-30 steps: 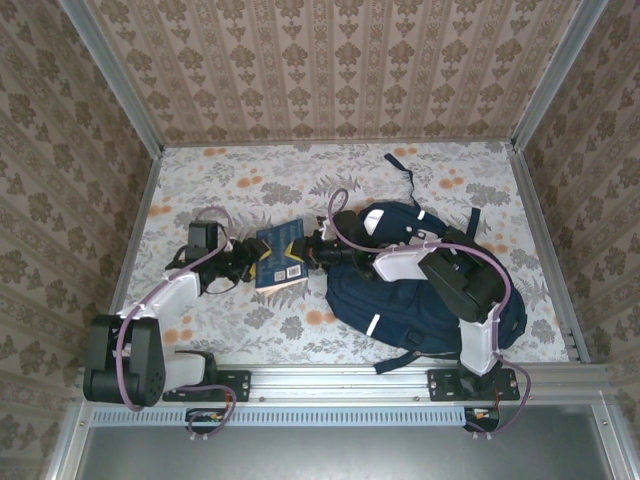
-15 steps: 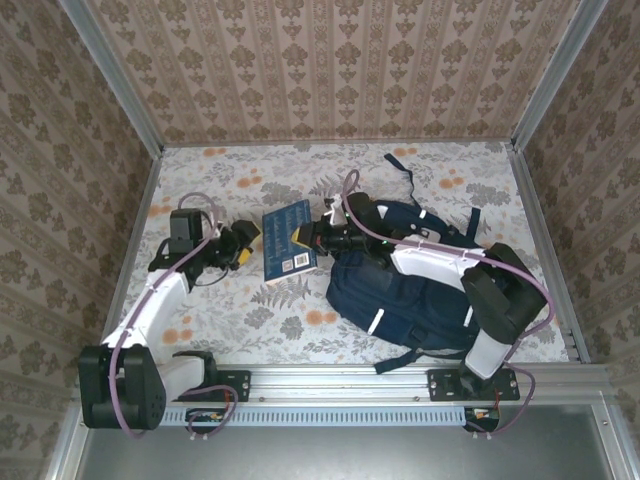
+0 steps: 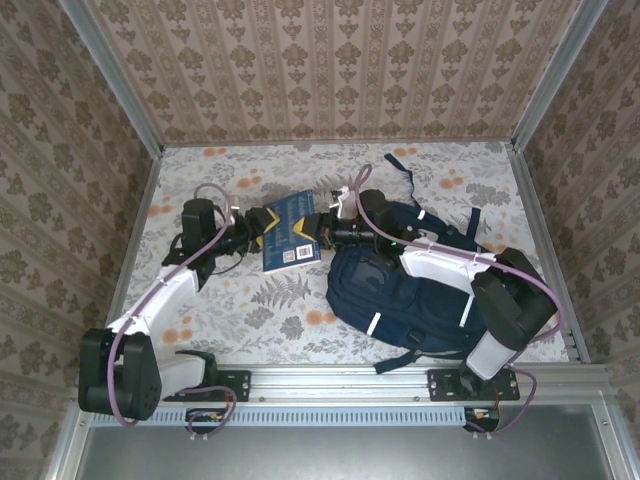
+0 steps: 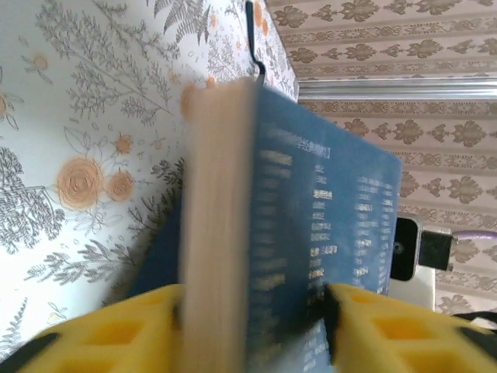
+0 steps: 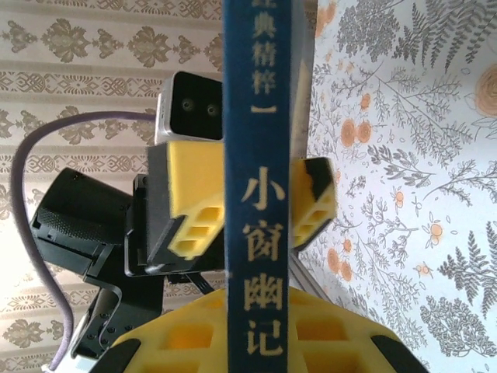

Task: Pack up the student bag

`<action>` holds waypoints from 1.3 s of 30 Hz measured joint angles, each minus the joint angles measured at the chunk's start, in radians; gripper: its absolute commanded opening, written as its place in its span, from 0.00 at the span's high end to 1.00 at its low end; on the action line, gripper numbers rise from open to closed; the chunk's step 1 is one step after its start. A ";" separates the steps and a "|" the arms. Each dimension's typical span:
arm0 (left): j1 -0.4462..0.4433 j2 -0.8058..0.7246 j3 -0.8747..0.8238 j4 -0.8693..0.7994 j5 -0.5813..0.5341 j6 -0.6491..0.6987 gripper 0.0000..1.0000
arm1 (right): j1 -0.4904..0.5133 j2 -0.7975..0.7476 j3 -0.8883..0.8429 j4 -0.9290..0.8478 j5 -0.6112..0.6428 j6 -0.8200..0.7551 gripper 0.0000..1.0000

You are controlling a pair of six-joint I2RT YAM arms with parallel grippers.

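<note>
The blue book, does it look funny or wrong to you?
A little. The blue book isn't lying flat: it's held up in the air, pinched between the left gripper and the right gripper, beside the student bag rather than inside it. Nothing looks spilled or broken.

Walls point(image 3: 340, 70) papered in brown damask close the far, left and right sides, aluminium posts point(image 3: 110, 75) mark the far corners, and the counter point(image 3: 400, 170) wears pale floral cloth.

The book point(image 3: 295, 235) farther up-table — left gripper point(image 3: 263, 228), apart before, now astride it.
</note>
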 measured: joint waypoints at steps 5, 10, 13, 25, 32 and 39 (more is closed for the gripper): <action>-0.005 -0.038 -0.008 0.062 -0.024 -0.061 0.94 | -0.018 -0.030 -0.006 -0.038 0.002 -0.008 0.74; -0.033 -0.132 -0.024 0.069 -0.137 -0.121 1.00 | -0.017 -0.076 -0.019 -0.049 0.032 -0.014 0.36; -0.074 -0.209 -0.067 0.067 -0.283 -0.172 1.00 | 0.001 -0.119 -0.074 0.012 0.094 0.010 0.16; -0.305 -0.325 -0.122 0.048 -0.823 -0.314 1.00 | 0.230 -0.122 -0.234 0.352 0.441 0.131 0.13; -0.382 -0.338 -0.122 0.046 -0.935 -0.313 1.00 | 0.235 -0.116 -0.243 0.410 0.592 0.111 0.33; -0.433 -0.397 -0.154 0.045 -1.016 -0.309 1.00 | 0.229 -0.134 -0.240 0.338 0.678 0.059 0.89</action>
